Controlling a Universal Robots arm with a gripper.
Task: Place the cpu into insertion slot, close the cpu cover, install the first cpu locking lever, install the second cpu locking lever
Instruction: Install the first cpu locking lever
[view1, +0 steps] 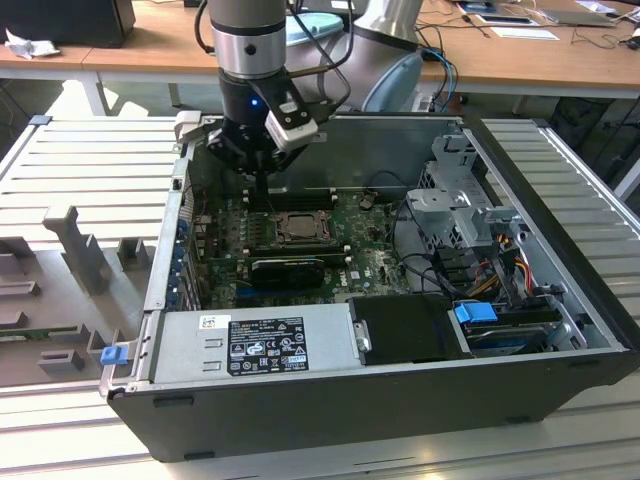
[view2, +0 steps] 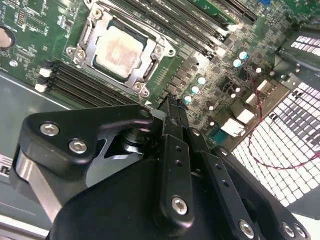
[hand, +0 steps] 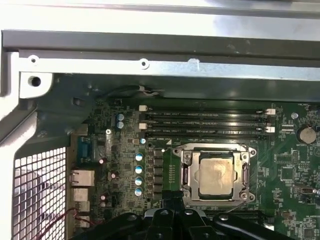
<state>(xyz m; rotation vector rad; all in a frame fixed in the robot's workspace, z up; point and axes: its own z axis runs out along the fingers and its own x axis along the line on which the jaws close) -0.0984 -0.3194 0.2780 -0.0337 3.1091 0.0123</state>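
Gripper (view2: 171, 105): black, closest to the lens in both wrist views; its fingers (view2: 172, 150) are drawn together at the tips with nothing seen between them.
Chip (view2: 119, 47): flat square with a pale beige-silver face, smudged and dull, lying level in the socket (hand: 216, 197) a little beyond the fingertips and clear of them.
Metal frame (hand: 186, 172): silvery, square, lying down around the chip, whose face shows through its window.
Levers: cannot tell how they sit.
Memory slots (hand: 205, 122): long, black and parallel, past the chip from the jaws.
First wrist view: adds the grey case wall and a mesh panel (hand: 40, 195) off to one side of the jaws.
Exterior view: adds the arm standing over the green board (view1: 370, 255) inside the open computer case (view1: 400, 400), with the fingertips off the socket's left side.
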